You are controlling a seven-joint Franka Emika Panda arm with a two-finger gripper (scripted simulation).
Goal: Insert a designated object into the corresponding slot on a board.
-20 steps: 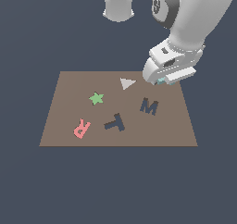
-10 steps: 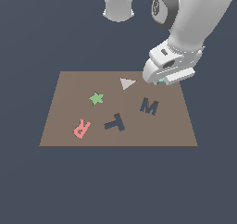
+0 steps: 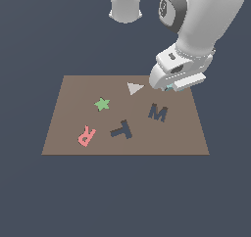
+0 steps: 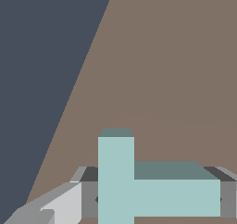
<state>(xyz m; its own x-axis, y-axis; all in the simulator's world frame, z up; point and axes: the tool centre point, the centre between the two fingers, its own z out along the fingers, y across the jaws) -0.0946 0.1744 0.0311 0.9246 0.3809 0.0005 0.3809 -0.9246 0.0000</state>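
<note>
Wrist view: the teal T (image 4: 139, 186) is seen lying directly between the fingers (image 4: 88, 197), a grey pad drawn in against the outer side of its crossbar and another against the end of its stem, so the gripper (image 4: 155, 199) is judged closed on it at a wide setting; actual contact is inferred, not resolved. One end of the crossbar is seen projecting forward beyond the fingertips, over the bare brown board (image 4: 176, 70). In the exterior view only a sliver of teal (image 3: 169, 87) is visible under the gripper (image 3: 171, 84), near the far edge of the board (image 3: 63, 133). Whether the block is resting on the surface or is just lifted cannot be told. The T-shaped slot (image 3: 121, 129) lies well apart from the fingers, beyond the M-shaped recess (image 3: 158, 112). The block is judged rigid, light and smooth-faced; slipping or twisting in the pads is possible. The flat parallel faces are judged the best hold.
</note>
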